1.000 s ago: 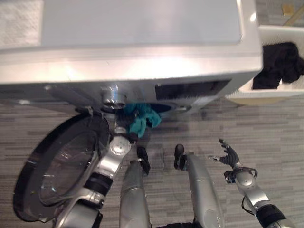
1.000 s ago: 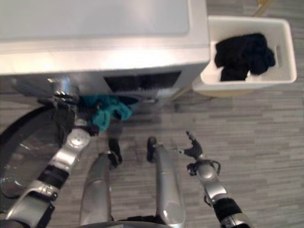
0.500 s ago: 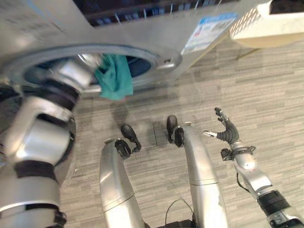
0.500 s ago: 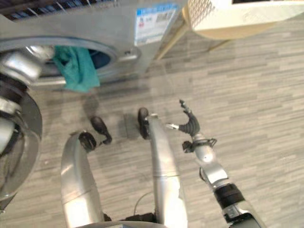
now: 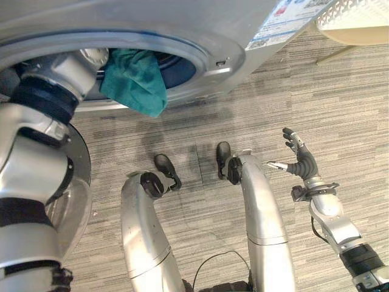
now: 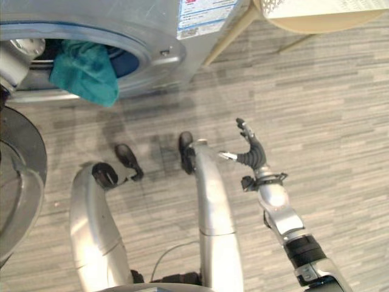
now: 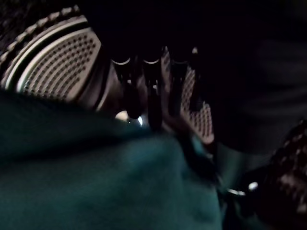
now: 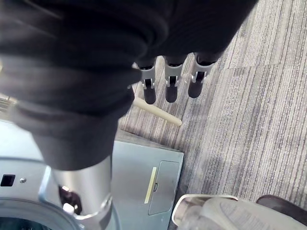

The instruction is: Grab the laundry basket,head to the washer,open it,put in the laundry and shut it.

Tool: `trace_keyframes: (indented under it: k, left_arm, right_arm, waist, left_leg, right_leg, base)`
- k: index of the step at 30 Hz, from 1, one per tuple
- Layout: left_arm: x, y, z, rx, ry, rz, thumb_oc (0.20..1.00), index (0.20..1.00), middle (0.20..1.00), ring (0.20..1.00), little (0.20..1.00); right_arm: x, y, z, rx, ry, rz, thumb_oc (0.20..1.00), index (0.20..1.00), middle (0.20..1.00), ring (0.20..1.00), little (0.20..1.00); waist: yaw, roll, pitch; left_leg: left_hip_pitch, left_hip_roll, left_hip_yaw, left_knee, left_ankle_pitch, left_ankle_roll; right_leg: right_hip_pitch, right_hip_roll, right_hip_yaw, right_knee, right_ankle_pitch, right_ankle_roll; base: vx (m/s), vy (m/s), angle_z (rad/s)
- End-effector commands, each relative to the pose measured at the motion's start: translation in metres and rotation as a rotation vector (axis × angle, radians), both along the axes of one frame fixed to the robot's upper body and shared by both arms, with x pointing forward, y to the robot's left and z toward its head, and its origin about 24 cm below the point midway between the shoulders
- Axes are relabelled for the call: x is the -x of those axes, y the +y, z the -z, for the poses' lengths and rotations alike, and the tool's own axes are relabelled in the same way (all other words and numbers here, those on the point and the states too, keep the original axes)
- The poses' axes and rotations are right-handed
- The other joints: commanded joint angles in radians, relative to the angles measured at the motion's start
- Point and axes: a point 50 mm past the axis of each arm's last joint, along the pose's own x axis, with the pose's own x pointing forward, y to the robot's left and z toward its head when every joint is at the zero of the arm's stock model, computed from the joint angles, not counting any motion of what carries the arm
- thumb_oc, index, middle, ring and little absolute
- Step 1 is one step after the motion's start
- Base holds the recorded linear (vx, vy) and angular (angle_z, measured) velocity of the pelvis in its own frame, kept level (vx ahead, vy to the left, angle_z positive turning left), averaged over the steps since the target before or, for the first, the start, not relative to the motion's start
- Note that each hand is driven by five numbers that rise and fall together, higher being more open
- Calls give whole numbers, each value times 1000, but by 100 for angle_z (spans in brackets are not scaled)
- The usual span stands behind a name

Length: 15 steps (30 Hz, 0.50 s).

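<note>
The washer (image 5: pixel 237 36) stands with its round door (image 6: pixel 18 176) swung open to the left. A teal cloth (image 5: pixel 135 82) hangs half out of the drum opening (image 5: pixel 182 64), over its lower rim. My left arm reaches into the drum beside the cloth. In the left wrist view the left hand (image 7: pixel 148 96) has its fingers straight, pointing at the perforated drum wall (image 7: pixel 57 62), with the teal cloth (image 7: pixel 96 182) lying beneath it. My right hand (image 5: pixel 299 161) hangs open above the floor to the right, holding nothing.
The white laundry basket (image 6: pixel 316 12) sits on a stand with pale wooden legs (image 8: pixel 158 112) right of the washer. A label (image 6: pixel 203 12) is on the washer's front. Grey striped floor (image 5: pixel 340 109) spreads to the right.
The camera has dropped lower and closer to the washer front. My left arm has gone deeper into the drum with the teal cloth. The right hand has stayed open in about the same place.
</note>
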Motion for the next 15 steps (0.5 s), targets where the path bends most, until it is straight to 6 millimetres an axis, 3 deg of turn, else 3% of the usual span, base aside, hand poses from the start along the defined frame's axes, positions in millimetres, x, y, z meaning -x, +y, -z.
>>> trace_keyframes:
  k: [1,2,8,10,12,15]
  left_arm:
    - [-5,6,16,75,98,48,1000,1000,1000,1000,1000]
    - [-9,4,41,119,172,93,1000,1000,1000,1000,1000]
    - [-7,2,71,123,240,134,1000,1000,1000,1000,1000]
    - [-8,6,96,24,321,81,1000,1000,1000,1000,1000]
    - [-8,8,100,-4,337,59,1000,1000,1000,1000,1000]
    - [-15,21,107,-184,411,-114,1000,1000,1000,1000,1000]
  right_arm:
    - [13,4,8,-2,23,-43,1000,1000,1000,1000,1000]
    - [13,4,13,-8,44,-36,1000,1000,1000,1000,1000]
    - [12,2,17,-6,67,-26,1000,1000,1000,1000,1000]
    - [10,1,16,2,65,-14,1000,1000,1000,1000,1000]
    - [8,0,14,6,60,-14,1000,1000,1000,1000,1000]
    - [2,-4,0,15,14,-11,1000,1000,1000,1000,1000]
  waist:
    - [-46,38,-117]
    - [-38,34,-123]
    - [-24,33,-134]
    - [-13,33,-137]
    - [-11,32,-137]
    - [-13,23,-117]
  left_leg:
    - [-19,-23,-71,-13,-17,17]
    - [-8,-29,-72,-33,-12,11]
    - [-1,-40,-74,-63,-1,2]
    - [-3,-43,-73,-73,4,-3]
    - [-4,-43,-73,-76,6,-3]
    - [-41,-49,-79,-74,17,-4]
  right_leg:
    - [24,-6,22,-135,-6,79]
    - [35,-11,19,-149,-3,76]
    - [50,-17,16,-180,9,76]
    - [49,-19,15,-188,15,77]
    - [48,-18,16,-190,17,77]
    - [12,-15,26,-185,32,79]
  base:
    - [-21,-7,19]
    - [-18,-9,17]
    - [-21,-8,12]
    - [-21,6,9]
    - [0,0,0]
    - [-11,-3,1]
